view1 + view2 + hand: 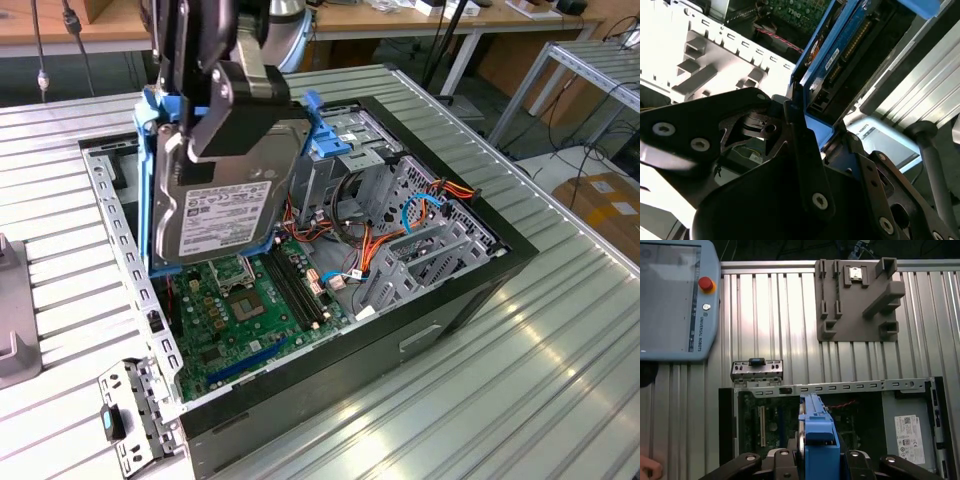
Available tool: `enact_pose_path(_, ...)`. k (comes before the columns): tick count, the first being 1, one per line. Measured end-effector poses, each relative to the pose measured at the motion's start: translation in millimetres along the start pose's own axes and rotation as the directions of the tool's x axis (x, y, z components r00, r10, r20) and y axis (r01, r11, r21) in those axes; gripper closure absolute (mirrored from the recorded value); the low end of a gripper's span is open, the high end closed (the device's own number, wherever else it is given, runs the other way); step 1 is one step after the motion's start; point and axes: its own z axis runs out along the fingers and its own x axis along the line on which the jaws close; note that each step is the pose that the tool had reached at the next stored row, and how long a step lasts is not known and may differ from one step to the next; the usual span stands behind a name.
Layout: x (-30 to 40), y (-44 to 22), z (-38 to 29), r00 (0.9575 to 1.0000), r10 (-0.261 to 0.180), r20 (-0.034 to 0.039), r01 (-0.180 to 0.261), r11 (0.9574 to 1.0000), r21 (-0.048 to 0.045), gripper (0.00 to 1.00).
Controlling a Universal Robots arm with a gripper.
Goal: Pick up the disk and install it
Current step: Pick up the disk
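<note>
Pincer (819, 460) clamps disk (225, 215) on edge, long axis near-vertical, above open computer case (440, 300).

Place: robotics lab or electronics workshop.
Evidence:
- ribbed aluminium-profile desk (560, 380)
- open computer case (330, 370) on desk, motherboard (235, 310) and wiring (372, 250) exposed
- robot teach pendant (670, 300) with red stop button (705, 283), lying on desk
- grey slotted fixture block (860, 295) on desk, apart from case
- black tool (215, 150) on robot arm, clamped on disk (230, 210) above case

Beyond desk's far edge:
- wooden workbenches (400, 20)
- hanging cables (40, 50)
- second metal-frame table (590, 60)
- cardboard boxes (605, 205) on floor
</note>
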Motion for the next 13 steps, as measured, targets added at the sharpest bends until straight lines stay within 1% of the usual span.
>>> enact_pose_path(3, 4.8, -8.3, -1.6, 1.0000, 0.000, -0.0002, 0.000, 1.0000, -0.0019, 0.63)
enact_pose_path(4, 8.1, -14.1, -2.7, 1.0000, 0.000, -0.0003, 0.000, 1.0000, -0.0033, 0.63)
enact_pose_path(7, 12.5, -23.4, -4.4, 1.0000, 0.001, -0.0004, -0.001, 1.0000, -0.0053, 0.63)
enact_pose_path(11, 19.4, -40.6, -7.4, 1.0000, 0.001, -0.0006, -0.001, 1.0000, -0.0090, 0.63)
enact_pose_path(13, 21.9, -47.3, -8.6, 1.0000, 0.001, -0.0006, -0.001, 0.9999, -0.0104, 0.63)
